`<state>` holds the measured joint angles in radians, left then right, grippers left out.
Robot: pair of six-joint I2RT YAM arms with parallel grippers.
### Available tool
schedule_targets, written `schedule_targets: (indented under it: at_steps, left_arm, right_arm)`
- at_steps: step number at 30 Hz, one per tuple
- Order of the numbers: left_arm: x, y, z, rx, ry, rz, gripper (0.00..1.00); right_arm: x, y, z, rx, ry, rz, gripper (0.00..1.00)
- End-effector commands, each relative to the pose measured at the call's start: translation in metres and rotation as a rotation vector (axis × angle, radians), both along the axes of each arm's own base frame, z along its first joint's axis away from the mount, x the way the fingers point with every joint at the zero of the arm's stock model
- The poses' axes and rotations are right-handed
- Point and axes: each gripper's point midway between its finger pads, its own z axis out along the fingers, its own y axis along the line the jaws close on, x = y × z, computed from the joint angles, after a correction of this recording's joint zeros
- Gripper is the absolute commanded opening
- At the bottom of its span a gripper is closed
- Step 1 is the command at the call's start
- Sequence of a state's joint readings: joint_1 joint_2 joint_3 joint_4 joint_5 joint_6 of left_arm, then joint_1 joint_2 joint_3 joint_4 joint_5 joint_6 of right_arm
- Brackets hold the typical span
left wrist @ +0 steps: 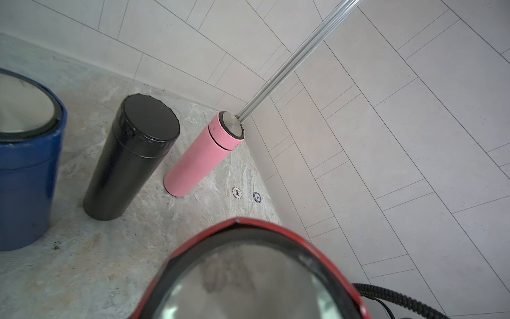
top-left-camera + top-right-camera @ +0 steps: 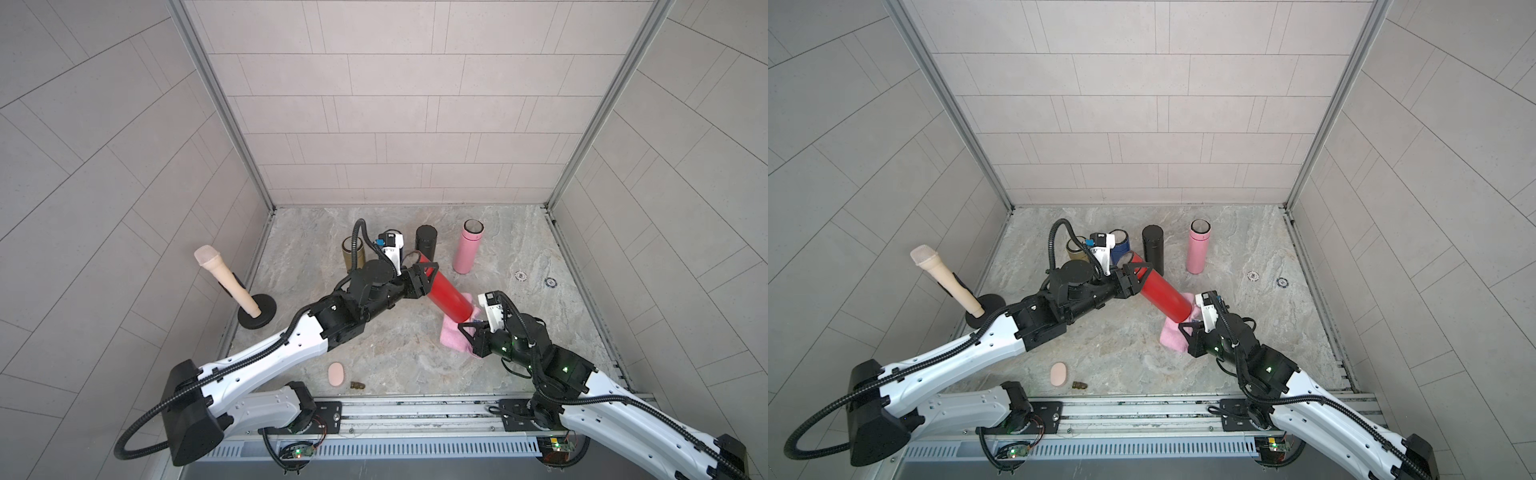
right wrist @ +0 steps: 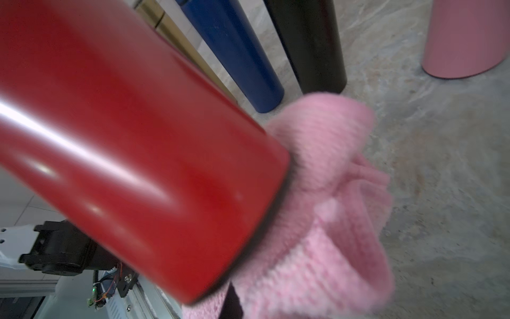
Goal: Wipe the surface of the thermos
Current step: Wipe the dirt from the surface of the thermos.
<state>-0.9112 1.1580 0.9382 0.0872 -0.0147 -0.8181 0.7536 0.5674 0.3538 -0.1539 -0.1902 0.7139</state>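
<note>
Left gripper [image 2: 424,274] clamped on the red thermos [image 2: 451,297] near its lid end; right gripper [image 2: 468,332] pinched shut on a pink cloth [image 2: 453,340].

The thermos hangs tilted over the middle of the table [image 2: 374,345], lid end raised toward the back and base down against the bunched cloth, which touches the base rim in the right wrist view. Its glossy painted shell looks stiff and probably slippery, with some weight if filled. Holding it near the lid seems sound, since that leaves the long body free for wiping. The knitted cloth is soft and should fold round the curve. No brand or label shows on the red body. Two poker chips [image 1: 236,192] carry print too small to read with certainty.
</note>
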Motion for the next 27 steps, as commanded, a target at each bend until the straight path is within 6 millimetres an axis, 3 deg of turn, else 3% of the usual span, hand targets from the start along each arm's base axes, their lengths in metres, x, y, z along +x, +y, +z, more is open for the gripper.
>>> schedule_targets:
  at_steps: [1,7,14,17,19,23,27]
  left_arm:
    - [0.001,-0.006,0.023,-0.139,-0.019,-0.005,0.00]
    - [0.007,0.008,0.006,-0.035,-0.027,0.055,0.00]
    - [0.010,0.011,0.000,-0.009,-0.032,0.059,0.00]
    - [0.011,0.004,0.001,-0.025,-0.030,0.038,0.00]
    - [0.011,-0.002,0.001,-0.052,-0.023,0.021,0.00]
    - [0.012,-0.013,0.007,-0.103,-0.017,-0.008,0.00]
    - [0.011,-0.017,0.016,-0.129,-0.025,-0.027,0.00]
  right_arm:
    - [0.006,0.011,0.039,0.093,-0.085,0.025,0.00]
    - [-0.003,-0.007,0.052,0.053,-0.111,-0.003,0.00]
    - [-0.018,-0.035,0.086,0.092,-0.186,-0.058,0.00]
    - [-0.021,-0.036,0.102,0.139,-0.209,-0.058,0.00]
    - [-0.020,-0.025,0.111,0.203,-0.222,-0.028,0.00]
    - [-0.011,0.002,0.102,0.281,-0.184,0.034,0.00]
    - [-0.003,0.010,0.064,0.223,-0.118,0.030,0.00]
